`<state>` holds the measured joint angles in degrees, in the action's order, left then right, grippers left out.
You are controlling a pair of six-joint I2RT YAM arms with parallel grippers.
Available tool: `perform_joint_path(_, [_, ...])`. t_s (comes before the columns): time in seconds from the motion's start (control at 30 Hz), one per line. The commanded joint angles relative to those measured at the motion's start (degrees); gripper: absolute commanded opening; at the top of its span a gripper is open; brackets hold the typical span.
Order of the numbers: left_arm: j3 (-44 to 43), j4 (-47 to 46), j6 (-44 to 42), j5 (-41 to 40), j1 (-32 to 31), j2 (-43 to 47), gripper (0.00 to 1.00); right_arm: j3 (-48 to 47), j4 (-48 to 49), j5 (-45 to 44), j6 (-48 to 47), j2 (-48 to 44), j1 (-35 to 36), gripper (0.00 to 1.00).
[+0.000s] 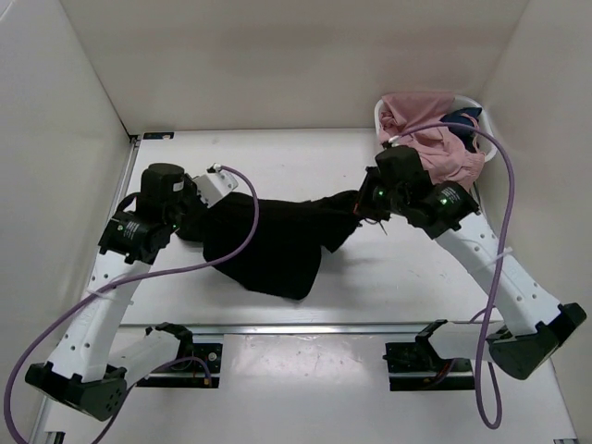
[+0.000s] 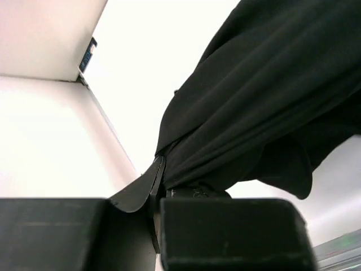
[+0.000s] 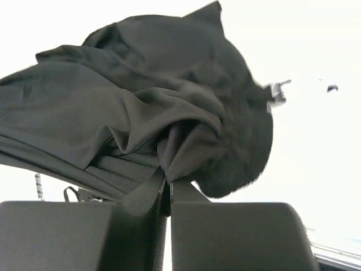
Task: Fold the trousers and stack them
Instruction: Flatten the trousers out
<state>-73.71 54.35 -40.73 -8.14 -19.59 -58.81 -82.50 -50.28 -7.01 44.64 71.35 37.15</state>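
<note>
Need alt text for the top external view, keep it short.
Black trousers stretch bunched between the two arms over a white table, with the left tool and right tool each shut on one end. A pink garment fills a white basket at the far right corner.

White table (image 1: 305, 157): black trousers (image 1: 277, 245) at centre; white basket (image 1: 478, 100) far right corner.

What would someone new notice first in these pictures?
The black trousers span the middle of the table, stretched between the left gripper and the right gripper, both pinched shut on the fabric. At the far right corner, a pink garment spills from a white basket.
</note>
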Motion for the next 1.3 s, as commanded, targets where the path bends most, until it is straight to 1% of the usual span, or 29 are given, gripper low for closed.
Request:
perform_joint_path(0.0, [1.5, 3.9, -7.7, -7.6, 1.8, -1.0, 0.17, -1.9, -12.0, -8.6, -4.1, 3.4, -2.2, 0.00])
perform_joint_path(0.03, [2.6, 1.7, -8.4, -6.5, 1.8, -1.7, 0.18, -3.2, -11.3, -7.2, -4.8, 7.4, -3.5, 0.00])
perform_joint_path(0.07, [3.4, -0.9, -8.9, -4.7, 1.8, -2.7, 0.19, -6.9, -11.3, -5.6, -6.9, 9.9, -4.4, 0.00])
perform_joint_path(0.1, [3.4, -3.7, -8.9, -3.8, 1.8, -5.9, 0.25, -9.0, -11.3, -4.2, -8.1, 12.6, -5.5, 0.00])
perform_joint_path(0.13, [3.4, -8.4, -7.7, -3.1, 1.8, -8.4, 0.30, -11.1, -11.3, -3.5, -9.0, 18.2, -7.5, 0.00])
perform_joint_path(0.17, [2.0, -9.5, -5.0, -2.6, 1.8, -11.5, 0.36, -14.3, -11.3, -3.5, -10.5, 20.8, -8.6, 0.00])
perform_joint_path(0.2, [-2.4, -9.5, -3.0, -2.0, 1.8, -18.7, 0.45, -15.4, -11.3, -2.8, -10.5, 23.2, -11.0, 0.00])
perform_joint_path(0.23, [-5.0, -8.7, -0.7, -2.0, 1.8, -22.4, 0.47, -16.4, -11.3, -2.1, -11.2, 27.5, -12.3, 0.04])
perform_joint_path(0.27, [-7.7, -7.8, 3.7, -2.8, 1.8, -25.6, 0.49, -17.9, -10.7, -0.6, -11.9, 29.3, -13.6, 0.17])
perform_joint_path(0.3, [-12.3, -6.5, 5.5, -2.8, 2.6, -30.7, 0.58, -17.9, -10.2, 1.5, -11.9, 30.8, -15.9, 0.39])
perform_joint_path(0.33, [-13.8, -5.0, 6.9, -2.8, 2.6, -32.3, 0.80, -17.9, -9.4, 3.5, -11.9, 32.6, -17.0, 0.64])
perform_joint_path(0.37, [-14.8, -3.0, 8.3, -2.8, 3.2, -33.4, 0.85, -17.9, -8.5, 7.0, -11.9, 32.6, -17.8, 0.67])
perform_joint_path(0.4, [-15.3, -2.1, 10.6, -3.4, 3.9, -33.4, 0.87, -15.0, -7.1, 7.9, -11.9, 32.6, -18.4, 0.69])
perform_joint_path(0.43, [-15.3, -1.3, 11.3, -3.4, 3.9, -33.4, 0.88, -13.1, -4.0, 7.9, -11.2, 29.8, -19.0, 0.71])
perform_joint_path(0.47, [-13.8, -0.5, 11.8, -2.8, 4.6, -32.2, 0.92, -10.8, -2.4, 7.9, -11.2, 28.0, -19.0, 0.71])
perform_joint_path(0.5, [-10.5, 0.7, 11.8, -1.5, 4.6, -29.2, 0.95, -6.1, -1.1, 6.6, -10.5, 24.7, -19.0, 0.72])
perform_joint_path(0.57, [-5.4, 1.5, 11.8, 0.7, 5.2, -25.8, 1.00, -1.9, -0.3, 6.0, -10.5, 21.9, -19.6, 0.72])
perform_joint_path(0.6, [-2.6, 1.5, 11.8, 1.6, 5.2, -24.5, 1.00, 1.9, -0.3, 6.0, -11.1, 20.0, -19.6, 0.72])
perform_joint_path(0.63, [3.3, 2.1, 12.5, 2.3, 5.2, -22.7, 1.00, 4.0, -0.3, 6.6, -11.1, 19.1, -19.6, 0.73])
perform_joint_path(0.73, [12.7, 2.6, 15.1, 1.3, 5.2, -22.7, 1.00, 13.7, 2.8, 13.8, -9.0, 15.9, -18.0, 0.78])
perform_joint_path(0.77, [14.2, 2.6, 15.7, 1.3, 5.2, -22.7, 1.00, 15.9, 6.1, 15.5, -7.9, 15.1, -16.2, 0.82])
perform_joint_path(0.87, [17.3, 0.3, 17.1, 2.0, 5.2, -22.7, 1.00, 21.8, 12.5, 17.2, -4.7, 13.6, -12.5, 0.88])
perform_joint_path(0.93, [18.1, -2.4, 17.6, 2.5, 5.7, -23.9, 1.00, 23.2, 15.1, 18.2, -4.0, 15.1, -11.3, 0.91])
perform_joint_path(1.0, [18.1, -2.4, 17.6, 3.0, 6.2, -26.7, 1.00, 23.2, 17.2, 18.2, -3.5, 17.9, -10.6, 0.94])
perform_joint_path(1.13, [20.4, -5.6, 17.6, 2.5, 8.0, -31.4, 1.00, 18.9, 20.2, 20.0, -3.5, 25.1, -9.5, 0.94])
perform_joint_path(1.17, [21.1, -5.6, 17.6, 2.5, 8.0, -32.5, 1.00, 18.0, 20.2, 20.7, -3.5, 28.7, -8.9, 0.94])
perform_joint_path(1.2, [21.2, -6.2, 17.6, 2.5, 8.5, -33.0, 0.99, 17.2, 20.2, 20.7, -3.5, 30.4, -8.9, 0.88])
perform_joint_path(1.23, [21.2, -6.2, 18.2, 2.5, 8.5, -33.0, 0.79, 16.5, 20.8, 21.5, -3.5, 33.1, -8.9, 0.82])
perform_joint_path(1.27, [21.2, -6.2, 18.2, 2.5, 9.2, -33.0, 0.66, 15.8, 20.8, 21.5, -3.5, 34.1, -8.9, 0.73])
